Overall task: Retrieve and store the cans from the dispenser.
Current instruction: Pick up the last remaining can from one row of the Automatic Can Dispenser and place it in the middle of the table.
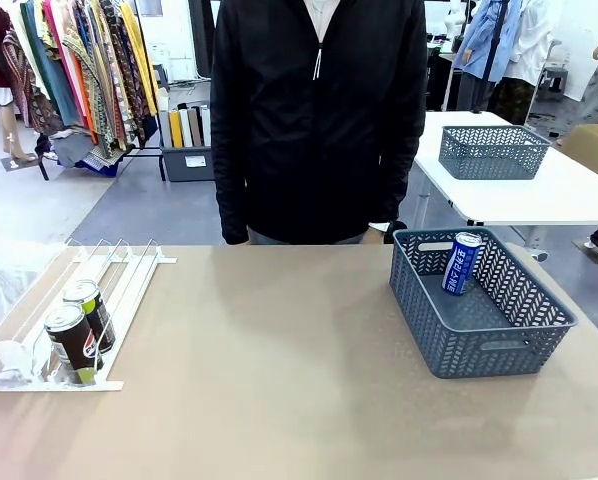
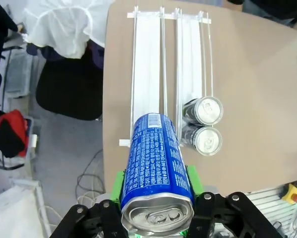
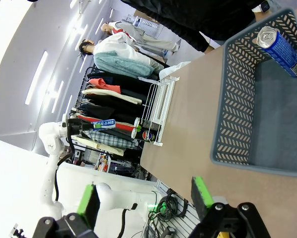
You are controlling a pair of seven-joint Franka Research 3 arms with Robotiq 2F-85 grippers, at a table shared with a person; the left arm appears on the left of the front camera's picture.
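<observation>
My left gripper [image 2: 156, 183] is shut on a blue can [image 2: 156, 168] with white lettering, held roughly upright high above the table's left end. Below it lies the white dispenser [image 2: 148, 74], its wire lanes running away from me. Two dark cans [image 2: 203, 124] with silver tops stand in its right lane, at the low end [image 1: 79, 325]. In the grey basket [image 1: 479, 345] on the right, another blue can [image 1: 461, 262] leans against the far wall. My right gripper [image 3: 143, 198] hangs open and holds nothing, off the near side of the basket [image 3: 228, 99].
A person in a black jacket [image 1: 319, 110] stands at the far edge of the table, hands down. The wide brown tabletop [image 1: 269, 370] between dispenser and basket is bare. A second grey basket [image 1: 491, 152] sits on a white table behind.
</observation>
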